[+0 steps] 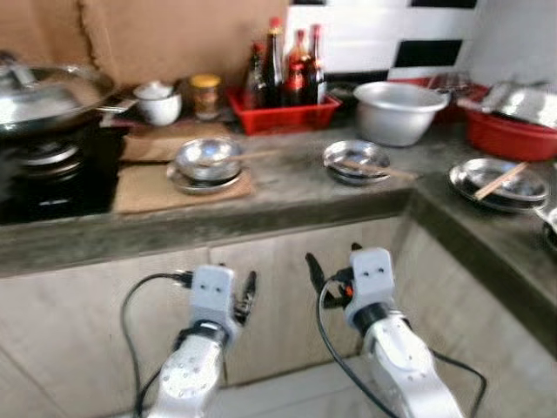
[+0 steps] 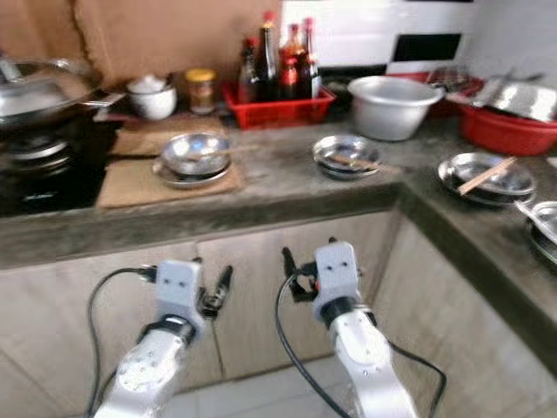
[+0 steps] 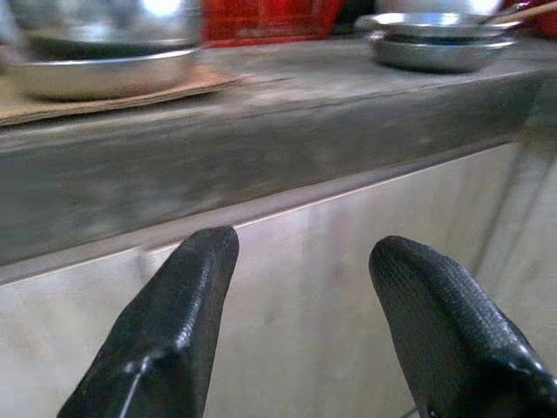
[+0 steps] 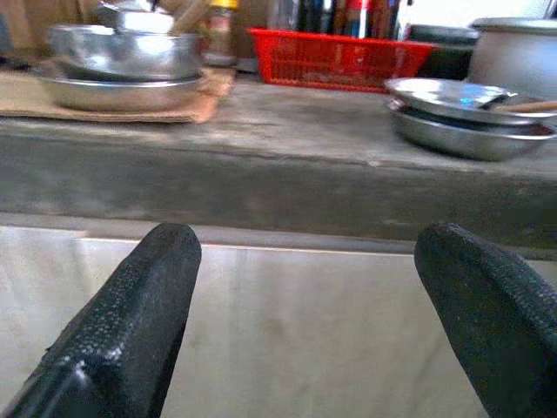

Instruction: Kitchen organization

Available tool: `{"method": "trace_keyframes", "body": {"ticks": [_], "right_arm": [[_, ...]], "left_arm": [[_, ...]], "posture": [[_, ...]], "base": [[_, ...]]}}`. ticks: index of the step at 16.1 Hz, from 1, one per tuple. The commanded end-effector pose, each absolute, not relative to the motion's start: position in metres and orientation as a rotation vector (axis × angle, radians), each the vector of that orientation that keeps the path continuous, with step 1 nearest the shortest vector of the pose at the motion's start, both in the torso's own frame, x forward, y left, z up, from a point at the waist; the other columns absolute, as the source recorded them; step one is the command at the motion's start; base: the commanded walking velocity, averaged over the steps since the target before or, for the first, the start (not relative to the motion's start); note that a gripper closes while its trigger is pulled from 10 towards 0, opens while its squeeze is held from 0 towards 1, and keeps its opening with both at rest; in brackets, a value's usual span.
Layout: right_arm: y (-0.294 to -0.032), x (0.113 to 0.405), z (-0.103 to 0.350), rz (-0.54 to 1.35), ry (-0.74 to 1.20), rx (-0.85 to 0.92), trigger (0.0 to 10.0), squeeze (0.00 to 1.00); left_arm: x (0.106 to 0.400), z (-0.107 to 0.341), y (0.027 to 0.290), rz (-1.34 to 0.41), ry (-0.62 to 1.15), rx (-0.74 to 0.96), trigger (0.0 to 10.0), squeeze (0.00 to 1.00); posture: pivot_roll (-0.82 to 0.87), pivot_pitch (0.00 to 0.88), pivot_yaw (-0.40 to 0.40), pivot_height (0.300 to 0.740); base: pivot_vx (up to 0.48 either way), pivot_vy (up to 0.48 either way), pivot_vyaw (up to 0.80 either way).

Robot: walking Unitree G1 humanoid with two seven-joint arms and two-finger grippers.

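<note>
Left gripper (image 3: 296,261): hanging below the tabletop edge in front of the cabinet doors, its fingers (image 3: 170,331) standing apart and holding nothing.
Right gripper (image 4: 305,261): hovering at about the same height just to the right of the left one, its fingers (image 4: 130,313) spread wide and gripping nothing.
Tabletop (image 1: 287,196): a dark stone surface running across the view and turning a corner toward the robot on the right.
Steel bowl (image 1: 207,158): sitting in a shallow steel dish on a brown mat (image 1: 144,187), left of centre on the tabletop.
Steel plates (image 1: 355,161): stacking near the middle of the tabletop, with a wooden stick lying across them.
Steel plate with chopsticks (image 1: 498,183): resting on the right-hand run of the tabletop.
Big metal bowl (image 1: 399,111): standing behind the middle plates, near the wall.
Red tray (image 1: 283,113): holding several dark sauce bottles (image 1: 283,70) at the back of the tabletop.
Red basin (image 1: 513,135): sitting at the far right, carrying a metal lid.
Wok (image 1: 43,96): resting on the stove at the far left, covered with a lid.
White pot (image 1: 158,103) and jar (image 1: 206,94): standing side by side behind the mat.
</note>
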State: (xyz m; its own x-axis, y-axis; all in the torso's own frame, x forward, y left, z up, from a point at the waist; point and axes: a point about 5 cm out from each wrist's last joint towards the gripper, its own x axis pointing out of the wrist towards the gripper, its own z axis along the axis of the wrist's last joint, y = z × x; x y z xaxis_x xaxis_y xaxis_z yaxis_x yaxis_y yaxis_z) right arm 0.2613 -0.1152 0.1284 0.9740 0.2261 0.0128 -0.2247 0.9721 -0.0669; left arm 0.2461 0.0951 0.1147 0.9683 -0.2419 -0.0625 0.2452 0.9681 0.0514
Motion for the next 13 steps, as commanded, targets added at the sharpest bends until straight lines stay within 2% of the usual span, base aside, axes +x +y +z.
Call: {"method": "trace_keyframes", "body": {"ticks": [1, 2, 10, 13], "right_arm": [[-0.111, 0.264, 0.133, 0.240, -0.041, -0.057, 10.0, 0.00], [-0.111, 0.264, 0.132, 0.240, -0.037, -0.057, 10.0, 0.00], [-0.112, 0.275, 0.135, 0.242, -0.042, -0.047, 10.0, 0.00], [-0.107, 0.278, 0.135, 0.286, -0.053, -0.024, 10.0, 0.00]], "left_arm": [[0.245, 0.116, 0.100, -0.234, 0.046, 0.074, 10.0, 0.00], [0.245, 0.116, 0.099, -0.236, 0.046, 0.073, 10.0, 0.00], [0.244, 0.114, 0.094, -0.251, 0.057, 0.087, 10.0, 0.00], [0.243, 0.110, 0.094, -0.261, 0.074, 0.074, 10.0, 0.00]], "posture": [[0.04, 0.000, -0.054, 0.740], [0.04, 0.000, -0.054, 0.740], [0.04, 0.000, -0.054, 0.740], [0.04, 0.000, -0.056, 0.740]], "base": [[0.390, 0.000, 0.80], [0.390, 0.000, 0.79], [0.355, 0.000, 0.00], [0.000, 0.000, 0.00]]}}
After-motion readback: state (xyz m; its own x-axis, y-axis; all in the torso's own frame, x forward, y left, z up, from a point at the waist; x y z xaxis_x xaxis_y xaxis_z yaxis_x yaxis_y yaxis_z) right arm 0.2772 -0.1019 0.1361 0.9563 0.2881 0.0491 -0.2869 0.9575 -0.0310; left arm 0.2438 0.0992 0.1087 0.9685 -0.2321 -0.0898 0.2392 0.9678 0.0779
